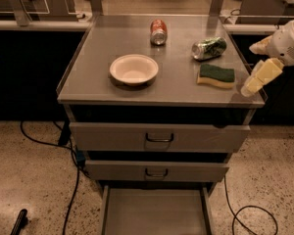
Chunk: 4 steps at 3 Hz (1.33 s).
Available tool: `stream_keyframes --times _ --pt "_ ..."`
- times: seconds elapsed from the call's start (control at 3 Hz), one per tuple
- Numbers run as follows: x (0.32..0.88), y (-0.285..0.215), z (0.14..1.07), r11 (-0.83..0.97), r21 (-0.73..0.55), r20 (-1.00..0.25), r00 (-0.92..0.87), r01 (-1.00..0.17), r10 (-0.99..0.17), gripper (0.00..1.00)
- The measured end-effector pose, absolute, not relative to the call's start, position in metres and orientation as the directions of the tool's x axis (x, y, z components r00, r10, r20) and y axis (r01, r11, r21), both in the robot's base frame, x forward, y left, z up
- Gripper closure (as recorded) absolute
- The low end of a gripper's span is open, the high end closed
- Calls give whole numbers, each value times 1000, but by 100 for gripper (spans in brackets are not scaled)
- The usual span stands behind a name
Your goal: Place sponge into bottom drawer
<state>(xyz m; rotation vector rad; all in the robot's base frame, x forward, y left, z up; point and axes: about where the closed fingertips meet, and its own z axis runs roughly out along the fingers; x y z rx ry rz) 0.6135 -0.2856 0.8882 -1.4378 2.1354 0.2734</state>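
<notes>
At the bench's right front corner: pale two-finger gripper [259,73] tilts down-left just off the rim, its jaws fully open | rectangular sponge [216,76], dark green over yellow foam, flat on grey metal bench [112,38] near gripper | shallow grey bottom drawer [154,212] pulled out | count: one sponge, three drawers, one red can [158,32], one crushed green can [209,48], one white bowl [134,69]

Dull-sheened grey metal cabinet top [112,43]; green-topped yellow foam sponge [216,75], coarse above, softer below; smooth cream plastic gripper [257,73] hanging just right of it.
</notes>
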Motion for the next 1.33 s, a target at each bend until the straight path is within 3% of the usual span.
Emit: stream_keyframes --times 1.33 --pt "647 -281 851 429 -79 -605 -299 -900 -738 0"
